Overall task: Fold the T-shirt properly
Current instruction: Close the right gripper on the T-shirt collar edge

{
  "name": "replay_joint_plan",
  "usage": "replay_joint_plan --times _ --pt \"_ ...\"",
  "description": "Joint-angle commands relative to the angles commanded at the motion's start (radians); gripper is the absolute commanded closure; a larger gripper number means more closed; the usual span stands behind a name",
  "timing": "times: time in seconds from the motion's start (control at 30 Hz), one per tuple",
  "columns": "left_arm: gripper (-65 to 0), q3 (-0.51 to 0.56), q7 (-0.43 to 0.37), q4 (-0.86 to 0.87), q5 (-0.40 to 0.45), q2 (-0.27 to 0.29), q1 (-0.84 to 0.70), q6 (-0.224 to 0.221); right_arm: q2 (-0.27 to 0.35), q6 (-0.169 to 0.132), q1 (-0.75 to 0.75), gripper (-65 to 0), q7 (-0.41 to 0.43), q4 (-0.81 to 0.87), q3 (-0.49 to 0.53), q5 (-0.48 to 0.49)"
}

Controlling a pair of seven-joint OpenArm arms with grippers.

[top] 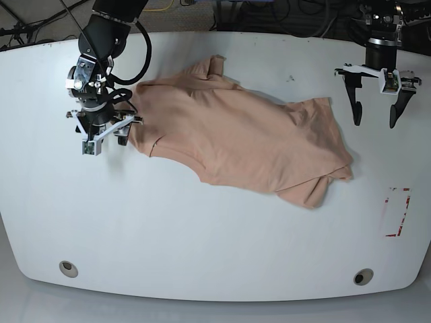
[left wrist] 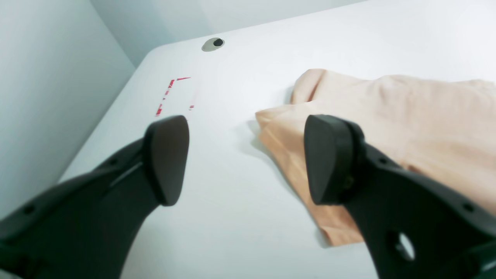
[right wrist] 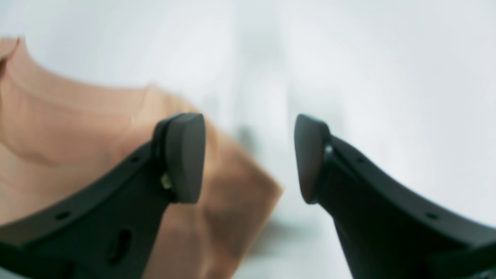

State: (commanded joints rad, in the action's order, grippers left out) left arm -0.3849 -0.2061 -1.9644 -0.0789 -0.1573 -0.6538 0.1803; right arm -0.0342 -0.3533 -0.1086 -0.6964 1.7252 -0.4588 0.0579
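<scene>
I am at the start, the T-shirt lying crumpled on the table (nothing folded yet), both my left gripper and right gripper spread open and empty, so next I must grasp its edges and flatten it.

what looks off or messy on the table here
The T-shirt lies crooked and rumpled, running diagonally across the table, with one sleeve doubled under at its lower right. Nothing is spilled or damaged. Both grippers are open and empty.
</scene>
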Motion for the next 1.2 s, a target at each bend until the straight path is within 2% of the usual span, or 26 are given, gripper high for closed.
replay_joint_plan --times 0.27,0.8,1.2 --pt "-43.4 0.002 0.001 0.004 0.003 0.007 0.007 0.001 -0.002 -0.007 -0.025 -34.6 0.013 -0.004 -0.016 -0.005" --pt "-43.6 -0.002 0.001 0.003 -0.002 0.017 0.038 0.005 0.028 0.002 0.103 -34.7 0.055 -0.182 0.018 -0.002" --pt "-43.6 -0.004 0.004 0.004 0.003 0.019 0.042 0.004 0.033 -0.004 0.141 -33.9 0.032 -0.236 0.031 -0.007"
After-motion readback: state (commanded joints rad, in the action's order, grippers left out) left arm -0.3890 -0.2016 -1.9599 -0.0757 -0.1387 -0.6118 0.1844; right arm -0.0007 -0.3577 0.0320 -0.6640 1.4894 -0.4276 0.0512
